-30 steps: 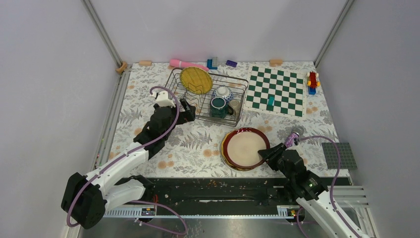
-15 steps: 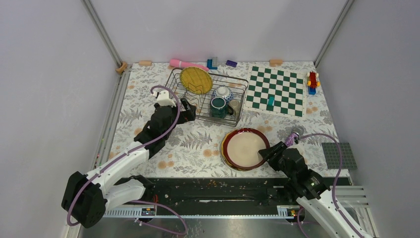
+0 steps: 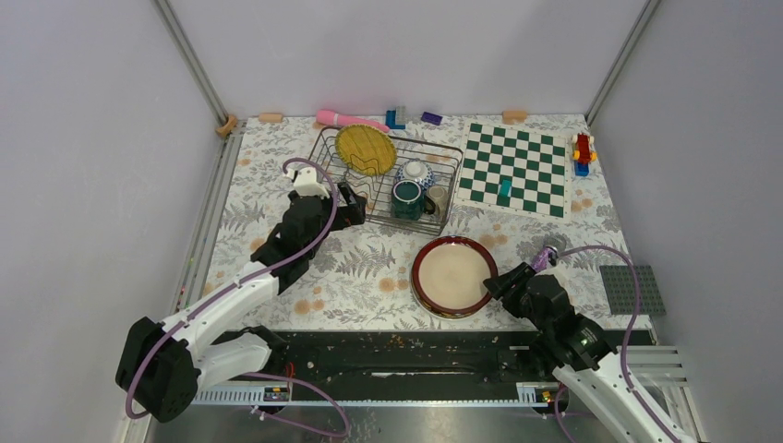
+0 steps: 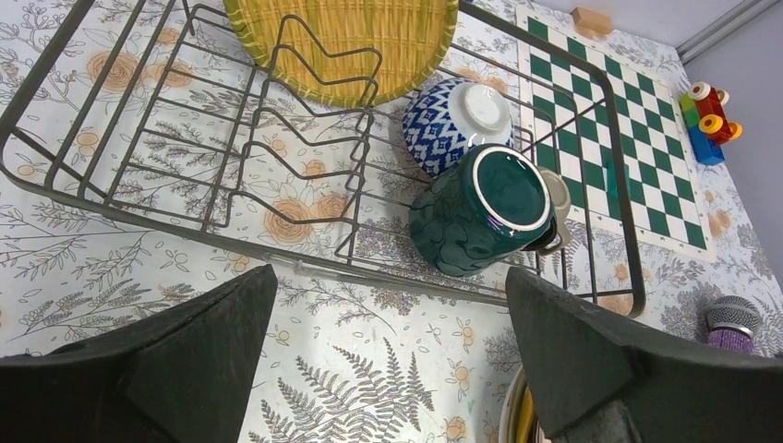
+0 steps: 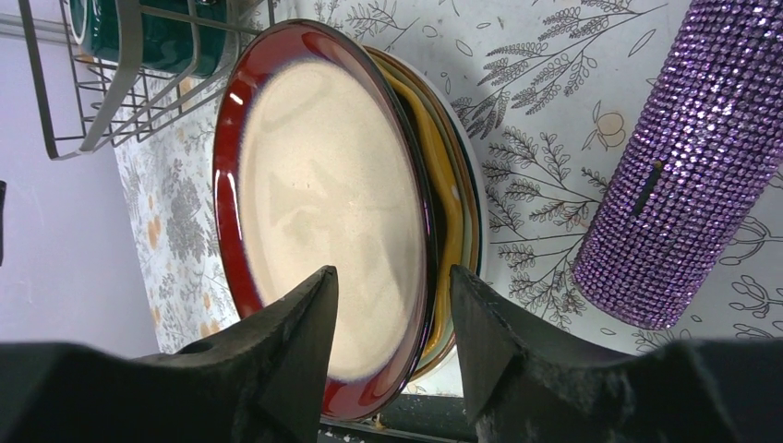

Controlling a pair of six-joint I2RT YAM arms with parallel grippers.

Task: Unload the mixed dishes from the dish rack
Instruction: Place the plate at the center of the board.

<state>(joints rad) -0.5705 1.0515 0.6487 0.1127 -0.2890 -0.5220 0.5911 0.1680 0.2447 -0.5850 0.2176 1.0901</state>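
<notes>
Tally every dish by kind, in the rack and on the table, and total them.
Plates: 4 (woven plate, red-rimmed plate, yellow plate, pale plate)
Mug: 1
Bowl: 1
Cup: 1
Total: 7

A purple glitter cylinder (image 5: 688, 175) stands near the green-and-white chessboard (image 3: 515, 169).

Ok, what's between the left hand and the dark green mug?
In the left wrist view, only a strip of floral tablecloth and the near wire rim of the dish rack lie between the open left hand and the dark green mug.
</notes>
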